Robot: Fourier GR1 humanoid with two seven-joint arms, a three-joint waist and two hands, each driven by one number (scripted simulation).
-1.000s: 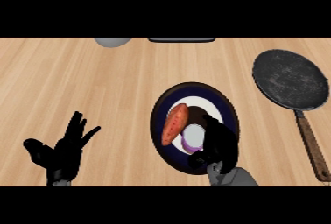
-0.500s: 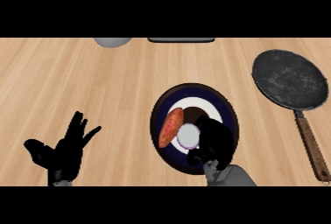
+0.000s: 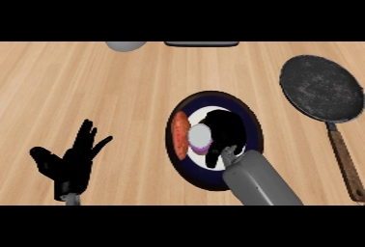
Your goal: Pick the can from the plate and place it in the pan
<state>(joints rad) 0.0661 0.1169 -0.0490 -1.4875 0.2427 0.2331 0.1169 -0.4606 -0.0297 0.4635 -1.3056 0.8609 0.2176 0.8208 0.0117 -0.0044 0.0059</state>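
The right hand (image 3: pixel 224 131) has pushed farther over the plate (image 3: pixel 246 118), its fingers now curling round the can (image 3: pixel 200 139), while the left hand (image 3: pixel 70 161) rests open — the lift toward the pan (image 3: pixel 322 89) looks close.

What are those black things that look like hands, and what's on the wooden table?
They are a robot's hands, seen from its head looking down at a wooden counter. The left hand rests open at the lower left. The right hand is over a dark plate, curled round a can with a purple side. An orange vegetable lies beside the can on the plate. To the right sits a pan with a brown handle, where the can should go.
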